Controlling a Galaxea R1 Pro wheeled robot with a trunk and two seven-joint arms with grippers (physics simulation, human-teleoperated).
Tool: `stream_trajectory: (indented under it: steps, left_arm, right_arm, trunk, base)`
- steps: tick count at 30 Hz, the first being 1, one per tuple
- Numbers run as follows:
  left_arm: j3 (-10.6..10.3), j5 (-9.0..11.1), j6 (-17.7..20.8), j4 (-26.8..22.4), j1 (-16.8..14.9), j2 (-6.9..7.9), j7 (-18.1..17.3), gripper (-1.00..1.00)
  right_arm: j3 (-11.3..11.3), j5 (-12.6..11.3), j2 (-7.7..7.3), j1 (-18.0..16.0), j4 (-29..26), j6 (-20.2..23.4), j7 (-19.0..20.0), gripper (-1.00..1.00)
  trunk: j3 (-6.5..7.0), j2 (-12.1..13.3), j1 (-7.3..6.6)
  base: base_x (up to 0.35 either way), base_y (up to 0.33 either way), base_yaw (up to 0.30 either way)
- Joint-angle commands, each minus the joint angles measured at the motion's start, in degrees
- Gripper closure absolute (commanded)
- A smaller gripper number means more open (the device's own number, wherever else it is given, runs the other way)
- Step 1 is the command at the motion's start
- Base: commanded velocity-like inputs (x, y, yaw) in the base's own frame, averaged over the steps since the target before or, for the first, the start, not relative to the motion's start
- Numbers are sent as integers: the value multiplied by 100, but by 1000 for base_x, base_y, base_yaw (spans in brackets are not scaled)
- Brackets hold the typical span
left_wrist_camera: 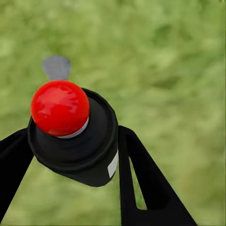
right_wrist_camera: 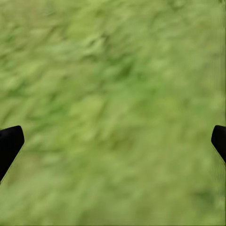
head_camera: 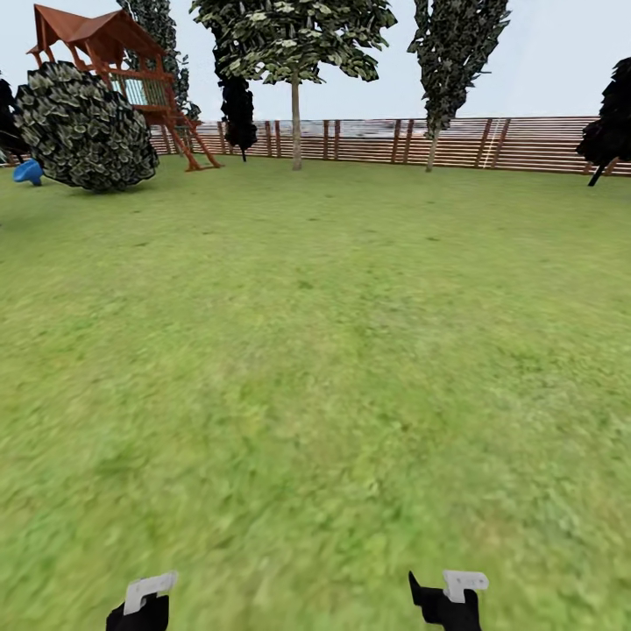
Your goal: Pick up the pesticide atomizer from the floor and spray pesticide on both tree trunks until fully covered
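Presently, left gripper (left_wrist_camera: 70,155) jaws clamp the pesticide atomizer (left_wrist_camera: 73,134), red top uppermost, carried ready for spraying; right gripper (right_wrist_camera: 113,141) jaws stand apart, empty. Several trees (head_camera: 296,123) stand far across the lawn (head_camera: 315,350), beside the fence (head_camera: 526,140).

The pesticide atomizer (left_wrist_camera: 75,141) has a glossy red top, smooth like hard plastic with pale highlights, over a matt black body. The left hand (left_wrist_camera: 70,179) clasping it has smooth, matt black fingers (left_wrist_camera: 141,183). The lawn (head_camera: 333,350) is soft, mottled green turf. At 12 o'clock, the fence (head_camera: 526,142) is brown slatted wood; at 11 o'clock, the playset (head_camera: 114,61) is reddish timber.
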Motion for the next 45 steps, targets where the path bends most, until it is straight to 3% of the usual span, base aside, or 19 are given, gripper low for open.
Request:
stream_trajectory:
  steps: [1,35,45]
  left_arm:
    - [-13,29,-17,9,-3,1,-5,100]
    - [-13,29,-17,14,-3,1,-5,100]
    - [-13,29,-17,23,-3,1,-5,100]
  right_arm:
    - [-49,39,0,-4,5,-20,32,-100]
    - [-48,47,-2,-4,14,-20,33,-100]
    - [-48,47,-2,-4,14,-20,33,-100]
  trunk:
    - [-4,-2,3]
    - [-4,-2,3]
    - [50,-2,3]
  base:
    - [339,0,0]
    - [339,0,24]
    - [339,0,0]
